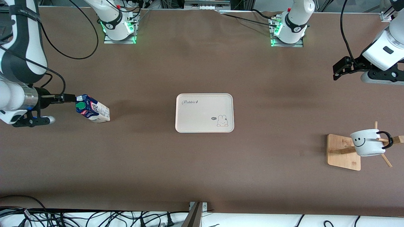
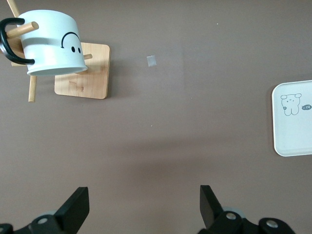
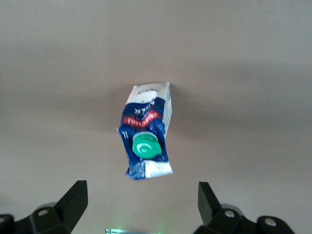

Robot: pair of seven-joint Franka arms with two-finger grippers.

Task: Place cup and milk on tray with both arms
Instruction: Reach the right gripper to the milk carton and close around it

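At the right arm's end of the table, the milk [image 1: 92, 111] stands upright at 9 o'clock from the tray [image 1: 204, 112], just beside the spread, empty right gripper [image 1: 68, 98], while the cup [image 1: 367, 142] hangs on its rack at 4 o'clock under the spread left gripper [image 1: 341, 70].

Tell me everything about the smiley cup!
The cup is a white, ceramic-looking mug with a black smiley face and a black loop handle. It hangs tipped on its side on the pegs of a wooden rack at the left arm's end of the table. Only the pegs touch it; no claw is on it.
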